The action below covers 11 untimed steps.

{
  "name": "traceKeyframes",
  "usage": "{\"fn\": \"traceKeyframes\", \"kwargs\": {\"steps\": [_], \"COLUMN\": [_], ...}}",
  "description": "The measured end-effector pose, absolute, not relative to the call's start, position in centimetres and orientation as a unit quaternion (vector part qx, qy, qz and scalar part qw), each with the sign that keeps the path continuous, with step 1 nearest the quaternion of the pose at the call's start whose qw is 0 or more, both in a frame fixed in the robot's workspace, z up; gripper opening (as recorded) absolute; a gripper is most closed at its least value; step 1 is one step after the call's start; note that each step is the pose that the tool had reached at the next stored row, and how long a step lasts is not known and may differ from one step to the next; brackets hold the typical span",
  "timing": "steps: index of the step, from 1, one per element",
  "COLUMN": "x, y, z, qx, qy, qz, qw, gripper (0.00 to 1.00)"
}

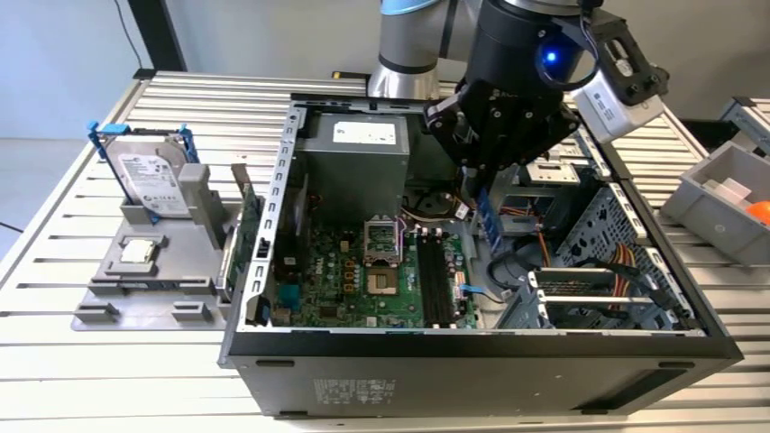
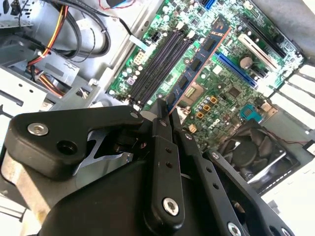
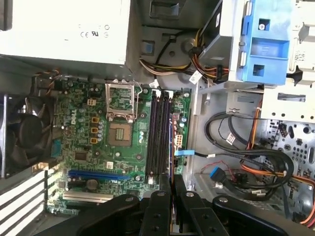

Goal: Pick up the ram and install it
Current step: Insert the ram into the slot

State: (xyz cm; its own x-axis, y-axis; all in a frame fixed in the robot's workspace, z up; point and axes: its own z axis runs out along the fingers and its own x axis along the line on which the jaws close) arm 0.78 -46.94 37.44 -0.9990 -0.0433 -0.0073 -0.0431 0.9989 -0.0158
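My gripper hangs inside the open computer case, over the right part of the motherboard, and is shut on the ram. The ram is a long, thin, dark bluish board with chips; in the second wrist view it sticks out from between the black fingers. It hovers above and just beside the black memory slots, tilted and not seated in them. In the first wrist view my gripper sits at the end of the slots.
A silver hard drive in a blue frame stands on a grey fixture outside the case at the exterior view's left. A green card leans by the case wall. Power supply, cables, fan and drive cage surround the board.
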Motion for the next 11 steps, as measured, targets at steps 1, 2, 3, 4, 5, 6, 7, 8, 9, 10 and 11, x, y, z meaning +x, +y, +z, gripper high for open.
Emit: {"fn": "traceKeyframes", "kwargs": {"steps": [1,2,3,4,5,6,7,8,9,10,11], "x": [0.78,0.78,0.78,0.78,0.78,0.78,0.78,0.78,0.78,0.78,0.78], "y": [-46.94,-46.94,-46.94,-46.94,-46.94,-46.94,-46.94,-46.94,-46.94,-46.94,-46.94], "z": [37.44,37.44,37.44,37.44,37.44,37.44,37.44,37.44,37.44,37.44,37.44], "qx": [-0.018,-0.015,-0.011,-0.006,-0.002,0.002,0.004,0.004,0.004,0.004,0.004], "qy": [1.0,1.0,1.0,1.0,1.0,1.0,1.0,1.0,1.0,1.0,1.0], "qz": [-0.008,-0.008,-0.008,-0.008,-0.008,-0.008,-0.008,-0.008,-0.008,-0.008,-0.008], "qw": [0.004,0.004,0.004,0.004,0.004,0.004,0.004,0.004,0.004,0.004,0.004], "gripper": [0.0,0.0,0.0,0.0,0.0,0.0,0.0,0.0,0.0,0.0,0.0]}}
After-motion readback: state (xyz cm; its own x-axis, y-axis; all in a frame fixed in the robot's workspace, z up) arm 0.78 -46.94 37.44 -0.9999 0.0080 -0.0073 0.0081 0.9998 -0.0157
